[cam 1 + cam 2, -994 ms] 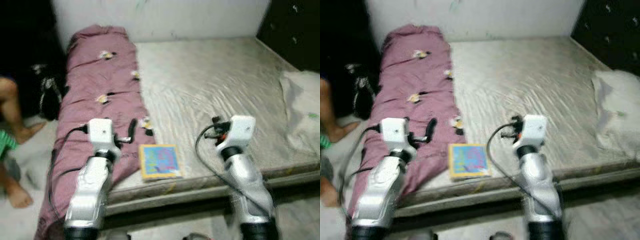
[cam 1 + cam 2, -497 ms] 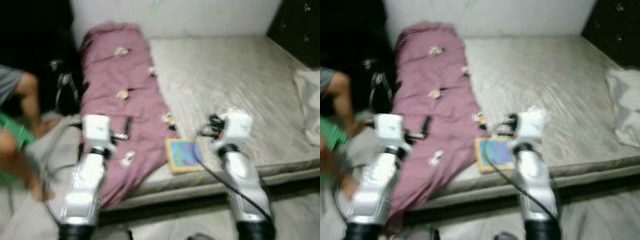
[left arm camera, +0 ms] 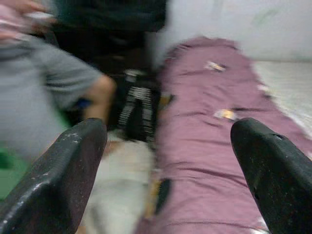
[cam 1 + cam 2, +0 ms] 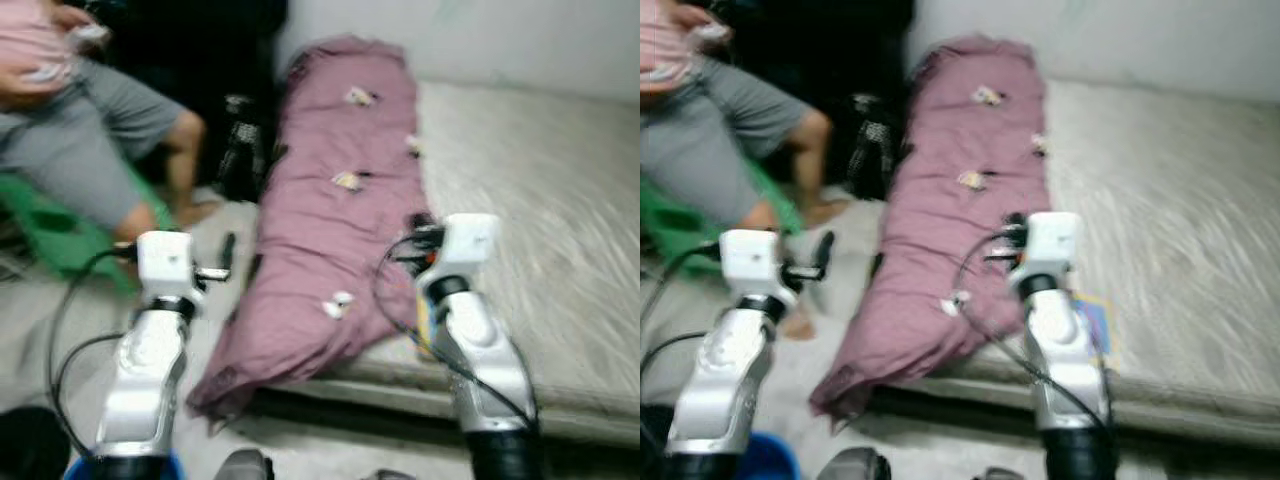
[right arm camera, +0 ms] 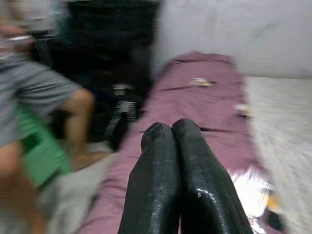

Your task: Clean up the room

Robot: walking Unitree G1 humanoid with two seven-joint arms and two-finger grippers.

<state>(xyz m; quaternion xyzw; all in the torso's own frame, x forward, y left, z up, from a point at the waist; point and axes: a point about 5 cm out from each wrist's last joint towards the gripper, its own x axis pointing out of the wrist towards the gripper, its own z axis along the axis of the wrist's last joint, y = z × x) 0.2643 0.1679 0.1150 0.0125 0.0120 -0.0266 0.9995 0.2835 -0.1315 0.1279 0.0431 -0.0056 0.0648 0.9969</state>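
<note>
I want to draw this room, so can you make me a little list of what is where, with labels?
bed: grey mattress, against the white wall
blanket: long mauve quilt with small flowers, along the mattress edge, its end drooping toward the floor
book: colourful, flat, partly hidden behind the right arm
person: seated on a green chair
left gripper: open, empty
right gripper: shut, empty

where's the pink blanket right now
The pink blanket lies along the left edge of the mattress, its near end hanging off toward the floor, ahead between the two arms. A seated person is to its left.
</note>
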